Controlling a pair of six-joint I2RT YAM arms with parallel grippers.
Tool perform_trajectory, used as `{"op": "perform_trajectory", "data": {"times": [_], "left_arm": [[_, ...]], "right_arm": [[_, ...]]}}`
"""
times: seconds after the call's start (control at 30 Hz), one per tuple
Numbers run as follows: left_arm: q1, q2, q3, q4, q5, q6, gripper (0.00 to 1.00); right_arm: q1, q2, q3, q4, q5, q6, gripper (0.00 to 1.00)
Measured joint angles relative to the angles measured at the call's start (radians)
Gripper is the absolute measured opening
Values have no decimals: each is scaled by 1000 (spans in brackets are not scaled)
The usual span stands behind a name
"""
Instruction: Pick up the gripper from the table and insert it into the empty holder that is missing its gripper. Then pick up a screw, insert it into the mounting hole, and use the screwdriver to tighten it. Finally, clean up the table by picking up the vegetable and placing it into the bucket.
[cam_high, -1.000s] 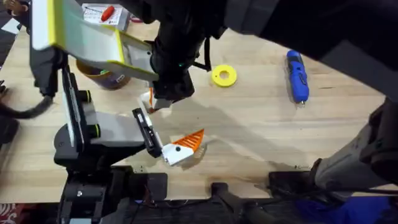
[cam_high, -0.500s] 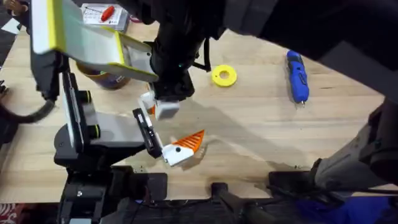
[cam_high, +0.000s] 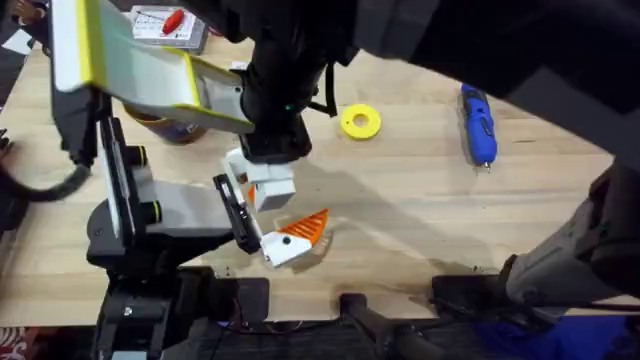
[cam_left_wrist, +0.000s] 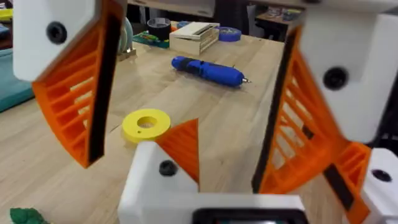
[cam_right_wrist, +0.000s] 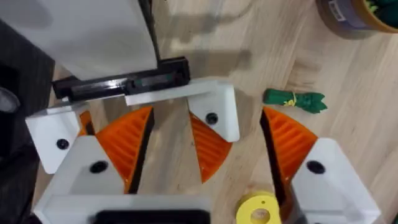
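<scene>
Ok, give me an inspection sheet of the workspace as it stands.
Surface: wooden table, pale planks.
Job's things: screwdriver lying at the far right; vegetable on the table, bucket near it; loose gripper cannot be told apart from the mounted fingers.
Clutter: yellow ring, lying flat.
Grippers: left gripper and right gripper face each other, jaws open and interleaved.
Cables: black cable at the left edge.
Surroundings: wooden box and tape roll at the far end.
</scene>
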Motion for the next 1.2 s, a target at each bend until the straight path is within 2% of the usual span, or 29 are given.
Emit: {"op": "perform_trajectory", "data": {"times": [0.3,0.7,0.87,1.2], "left_arm": [[0,0,0,0,0,0,985],[0,0,0,0,0,0,985],[0,0,0,0,0,0,985],[0,0,0,0,0,0,985]], "right_arm": [[-55,-15,0,0,-1,0,997],[-322,-191,-6,3,-182,-21,996],[-405,-267,-123,48,-269,-63,997],[-598,-469,-497,109,-469,-187,997]]}}
